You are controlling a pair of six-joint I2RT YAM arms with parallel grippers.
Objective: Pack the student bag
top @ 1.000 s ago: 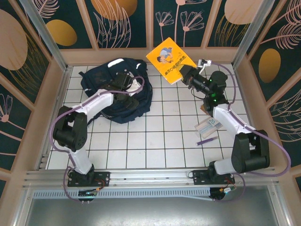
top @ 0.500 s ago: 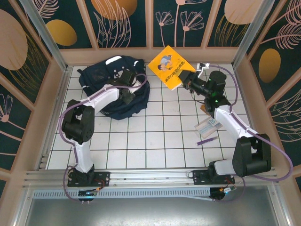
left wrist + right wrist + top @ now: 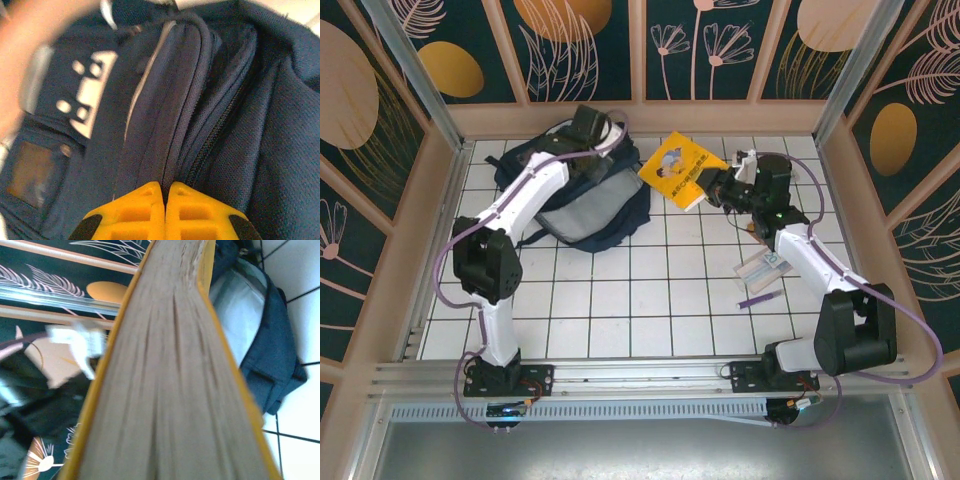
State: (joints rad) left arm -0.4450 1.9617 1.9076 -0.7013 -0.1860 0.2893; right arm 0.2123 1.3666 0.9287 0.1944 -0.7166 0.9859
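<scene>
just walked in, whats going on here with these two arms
The left gripper is shut on a seam of the navy student bag at the back left of the table. The right gripper holds a yellow book in the air just right of the bag, not yet inside. A purple pen lies on the table, front right.

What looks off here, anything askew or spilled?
Nothing spilled or damaged. The student bag lies slumped, the left gripper pinching a seam. The right gripper holds the yellow book tilted beside it. A purple pen lies loose.
</scene>
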